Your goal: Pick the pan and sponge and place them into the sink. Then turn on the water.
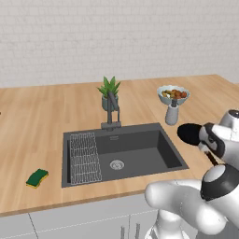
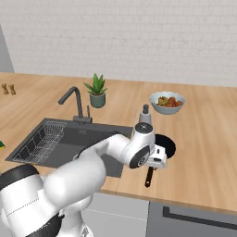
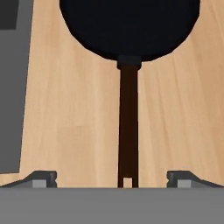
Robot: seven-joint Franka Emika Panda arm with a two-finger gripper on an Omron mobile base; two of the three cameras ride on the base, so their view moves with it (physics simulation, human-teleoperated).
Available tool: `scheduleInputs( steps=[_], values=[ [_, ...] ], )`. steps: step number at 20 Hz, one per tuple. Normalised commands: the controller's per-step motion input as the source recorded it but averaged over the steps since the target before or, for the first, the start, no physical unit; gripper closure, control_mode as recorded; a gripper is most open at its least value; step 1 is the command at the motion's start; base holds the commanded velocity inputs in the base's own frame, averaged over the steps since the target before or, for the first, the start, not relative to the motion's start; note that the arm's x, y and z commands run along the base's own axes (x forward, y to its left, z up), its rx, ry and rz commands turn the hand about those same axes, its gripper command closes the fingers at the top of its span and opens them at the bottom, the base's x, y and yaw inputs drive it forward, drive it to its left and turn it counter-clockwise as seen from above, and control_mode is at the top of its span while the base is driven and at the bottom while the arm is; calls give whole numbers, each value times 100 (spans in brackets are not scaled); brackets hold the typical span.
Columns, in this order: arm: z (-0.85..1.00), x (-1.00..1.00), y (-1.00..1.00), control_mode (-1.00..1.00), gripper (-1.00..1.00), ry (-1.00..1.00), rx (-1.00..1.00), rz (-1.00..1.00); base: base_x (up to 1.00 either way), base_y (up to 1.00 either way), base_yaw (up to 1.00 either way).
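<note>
We see a potted plant (image 1: 109,92) behind the faucet (image 1: 111,110), a bowl of food (image 1: 173,94) far right, a grey bottle (image 1: 172,113) just before it.

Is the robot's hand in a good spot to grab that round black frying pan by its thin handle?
Probably yes. The hand hangs open right above the frying pan's handle, one finger to each side of it, and bare wooden counter lies around it, with the grey sink edge off to one side.

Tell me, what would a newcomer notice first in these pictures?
First, the white arm bent over the counter right of the sink, its open gripper poised above the pan handle. Then the sponge, lying alone on the counter left of the sink.
</note>
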Motion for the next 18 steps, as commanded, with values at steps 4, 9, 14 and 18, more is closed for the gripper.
scheduleInputs(
  steps=[4,9,14,18],
  values=[
    [-27,19,-16,-100,-100,0,0,0,0,0,0],
    [-34,14,-2,-100,-100,0,0,0,0,0,0],
    [-38,13,-11,-100,-100,0,0,0,0,0,0],
    [-34,13,-1,-100,-100,0,0,0,0,0,0]
  ],
)
